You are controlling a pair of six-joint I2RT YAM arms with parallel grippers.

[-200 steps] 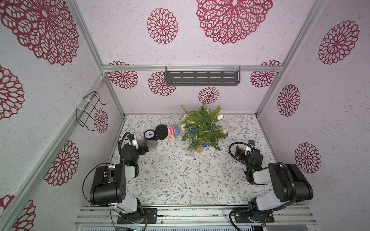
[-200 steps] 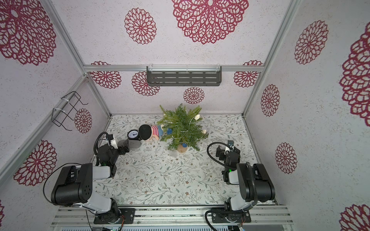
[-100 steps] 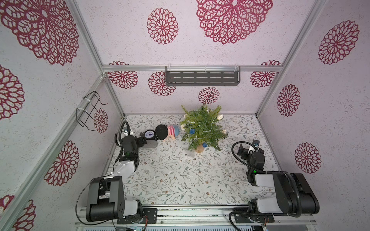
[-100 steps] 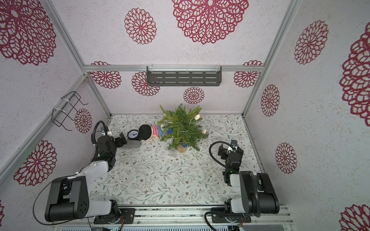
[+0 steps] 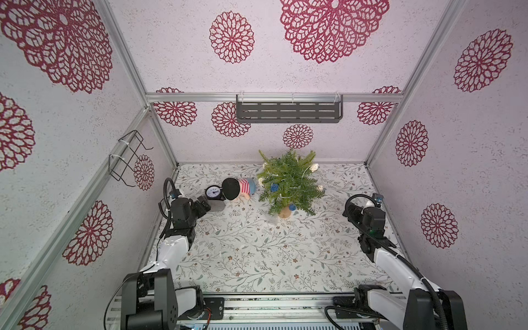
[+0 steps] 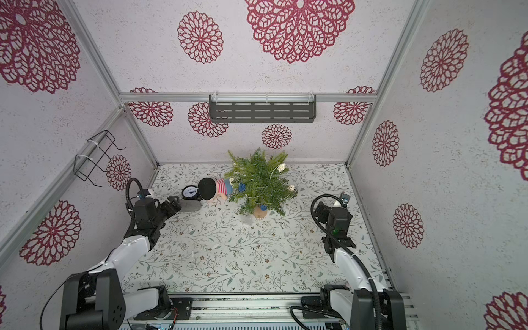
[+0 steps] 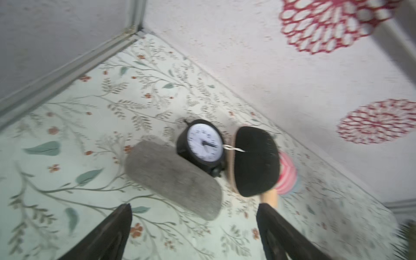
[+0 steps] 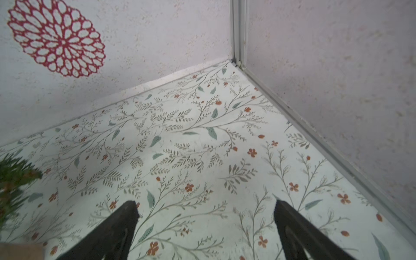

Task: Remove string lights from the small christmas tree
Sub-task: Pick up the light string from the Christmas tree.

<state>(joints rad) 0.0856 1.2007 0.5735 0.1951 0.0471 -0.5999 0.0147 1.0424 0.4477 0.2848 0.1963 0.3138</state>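
**Plainly, both grippers stand off from the tree**

In the foreground, the right gripper (image 8: 206, 208) holds its jaws apart and empty over bare table (image 8: 202, 146), to the right of the small christmas tree (image 5: 290, 183); the left gripper (image 7: 193, 209), jaws likewise apart and empty, sits to the tree's left, with an alarm clock (image 5: 213, 192) and a doll (image 5: 243, 187) between; beyond, the string lights (image 5: 313, 167) wind through the upright tree's branches, their clear box (image 5: 273, 219) seemingly at its foot; the right arm looks nearer, its path unblocked.
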